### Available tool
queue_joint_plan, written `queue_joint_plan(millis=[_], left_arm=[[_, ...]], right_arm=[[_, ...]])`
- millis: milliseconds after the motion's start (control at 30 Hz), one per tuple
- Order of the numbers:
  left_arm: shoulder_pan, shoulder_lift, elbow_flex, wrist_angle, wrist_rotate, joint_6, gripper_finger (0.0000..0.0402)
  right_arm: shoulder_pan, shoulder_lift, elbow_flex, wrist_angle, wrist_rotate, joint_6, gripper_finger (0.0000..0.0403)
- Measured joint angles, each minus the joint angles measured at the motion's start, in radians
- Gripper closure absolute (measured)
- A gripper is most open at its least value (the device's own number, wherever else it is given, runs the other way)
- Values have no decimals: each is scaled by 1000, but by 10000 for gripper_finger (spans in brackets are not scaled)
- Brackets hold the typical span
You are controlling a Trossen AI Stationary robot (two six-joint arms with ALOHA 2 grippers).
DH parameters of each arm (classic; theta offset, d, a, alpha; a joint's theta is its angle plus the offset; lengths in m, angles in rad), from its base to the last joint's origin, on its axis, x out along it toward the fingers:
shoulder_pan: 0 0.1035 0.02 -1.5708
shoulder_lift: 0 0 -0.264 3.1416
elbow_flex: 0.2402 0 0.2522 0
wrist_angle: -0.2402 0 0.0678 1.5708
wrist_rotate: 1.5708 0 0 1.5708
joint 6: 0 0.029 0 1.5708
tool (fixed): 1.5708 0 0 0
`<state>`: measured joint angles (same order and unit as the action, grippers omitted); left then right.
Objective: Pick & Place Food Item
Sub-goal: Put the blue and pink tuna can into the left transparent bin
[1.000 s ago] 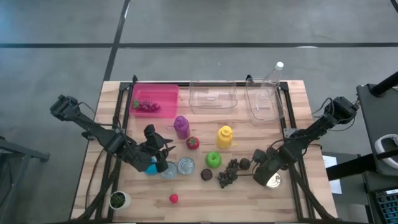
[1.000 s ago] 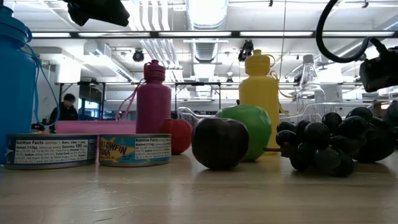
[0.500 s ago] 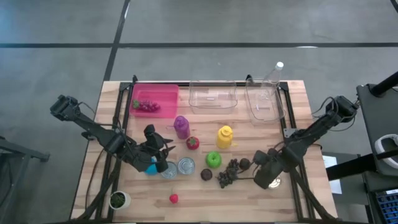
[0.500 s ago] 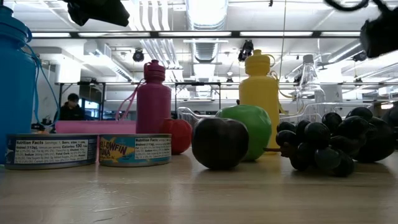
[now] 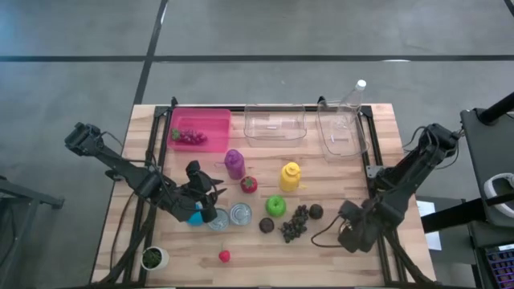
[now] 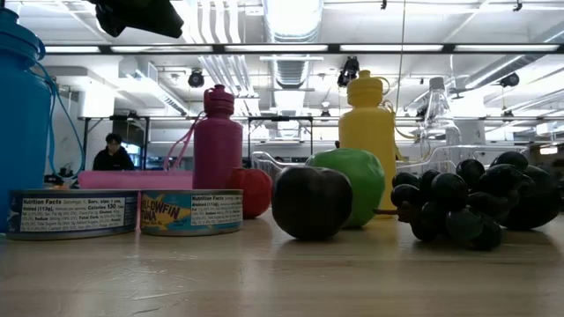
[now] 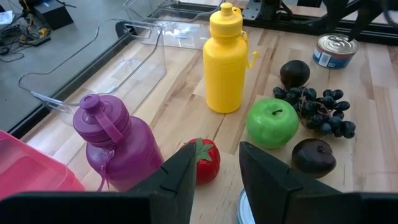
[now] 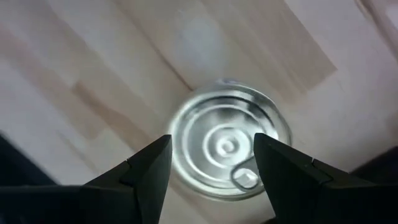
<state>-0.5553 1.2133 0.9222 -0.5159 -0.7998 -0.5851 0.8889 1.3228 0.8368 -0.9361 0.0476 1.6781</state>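
Above the near right corner of the wooden desk (image 5: pixel 377 152), the right pincer (image 8: pixel 210 180) hangs spread over a round silver tin with a pull-tab lid (image 8: pixel 228 148), the fingers bracketing it, likely so they can close on its sides. That tin sits apart from the dark grape bunch (image 5: pixel 295 223). Over the left middle, the left pincer (image 7: pixel 216 167) waits, spread, facing the small red tomato (image 7: pixel 202 159).

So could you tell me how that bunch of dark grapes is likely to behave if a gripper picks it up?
The dark grapes are a loose cluster of round berries, so the bunch would probably sag and swing. The berries look smooth and soft, so a firm squeeze might crush one or let it slip. Lying against the dark plum, they could nudge it.
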Motion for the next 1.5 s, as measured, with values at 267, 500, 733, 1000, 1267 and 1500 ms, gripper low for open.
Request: queue_joint_plan(millis=[267, 500, 733, 1000, 1267, 1500], left_arm=[[0, 0, 0, 0, 0, 1, 278], [0, 0, -1, 0, 0, 1, 278], [0, 0, -1, 3, 0, 1, 278], [0, 0, -1, 3, 0, 0, 278], [0, 0, -1, 3, 0, 3, 278], [0, 0, 0, 3, 0, 6, 278]], right_arm=[[5, 64, -26, 6, -31, 35, 179], [1, 118, -26, -1, -16, 29, 179], [-41, 122, -29, -4, 41, -11, 179], [-123, 121, -31, -1, 117, -107, 179], [-237, 122, -32, 4, 158, -241, 179], [-323, 124, -25, 4, 196, -350, 179]])
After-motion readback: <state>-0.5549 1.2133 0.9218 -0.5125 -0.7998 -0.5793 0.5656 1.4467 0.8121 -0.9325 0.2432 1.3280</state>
